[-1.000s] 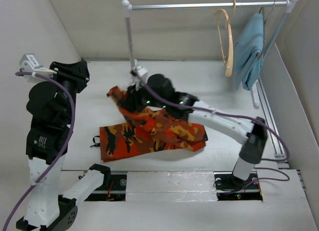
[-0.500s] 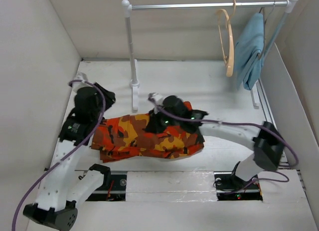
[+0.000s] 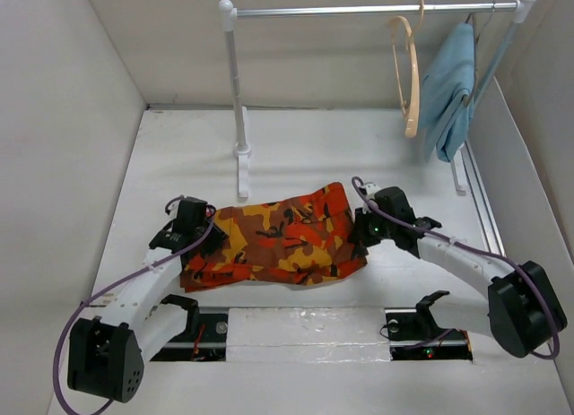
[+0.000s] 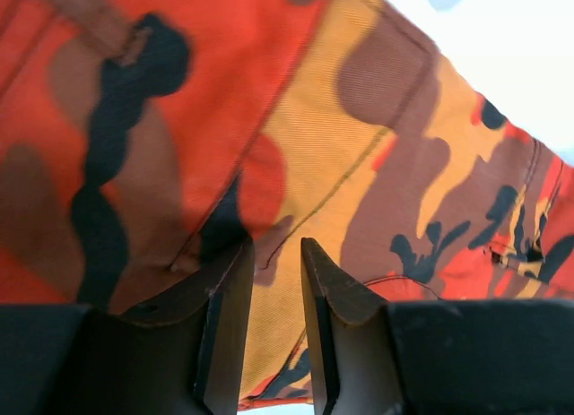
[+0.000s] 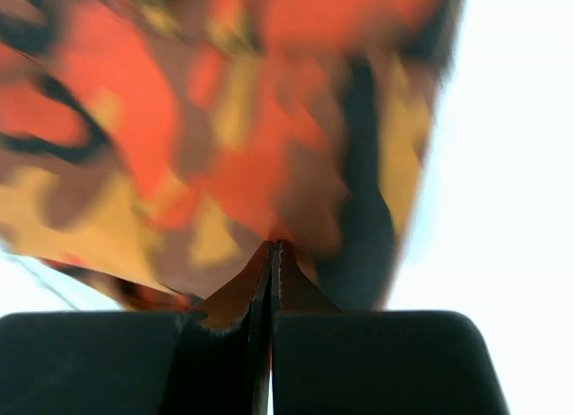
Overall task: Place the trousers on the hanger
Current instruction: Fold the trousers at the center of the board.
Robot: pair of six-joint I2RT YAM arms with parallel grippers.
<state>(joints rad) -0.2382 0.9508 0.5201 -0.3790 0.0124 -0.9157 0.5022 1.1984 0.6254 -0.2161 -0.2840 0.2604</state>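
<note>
On the white desk (image 3: pixel 296 155), near its front edge, the trousers (image 3: pixel 278 245) lie spread flat and crosswise, with one arm at each end. At their left end sits the left tool (image 4: pixel 276 246). Its wrist view shows the two fingers (image 4: pixel 229 289) only a slim gap apart and low over the camouflage cloth, which fills the gap. Whether any cloth is pinched between them cannot be told. At the right end of the trousers sits the right tool (image 5: pixel 272 246), its fingers pressed tight together with the tips right at the cloth. That view is blurred, so it is unclear whether a bit of the edge is nipped there. Well apart from the trousers, at the far right of the desk, the wooden hanger (image 3: pixel 413 110) hangs by its hook from a metal rail (image 3: pixel 359 11). Just beside it on the same rail hangs a light-blue cloth (image 3: pixel 448 92).
</note>
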